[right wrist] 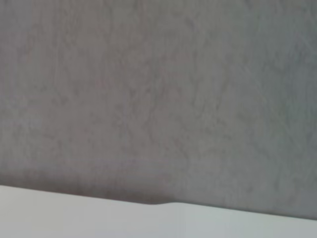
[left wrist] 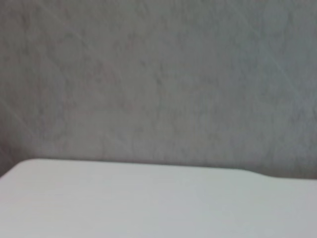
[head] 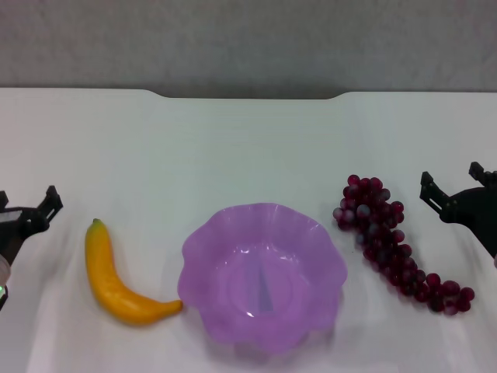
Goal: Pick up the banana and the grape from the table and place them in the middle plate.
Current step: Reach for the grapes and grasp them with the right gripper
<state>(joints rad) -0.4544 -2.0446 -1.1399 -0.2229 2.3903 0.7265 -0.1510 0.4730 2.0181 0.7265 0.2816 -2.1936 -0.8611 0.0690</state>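
The yellow banana [head: 116, 281] lies on the white table [head: 248, 148] at the front left, its green stem tip pointing away. The empty light purple middle plate [head: 262, 276] stands at the front centre, and the banana's near end almost touches its rim. The bunch of dark red-purple grapes [head: 392, 242] lies to the right of the plate. My left gripper [head: 27, 200] is open and empty at the far left, left of the banana. My right gripper [head: 452, 183] is open and empty at the far right, just right of the grapes.
The table's notched far edge meets a grey wall [head: 248, 39]. The left wrist view shows only the table [left wrist: 148, 208] and wall. The right wrist view shows the table edge [right wrist: 99, 218] and wall.
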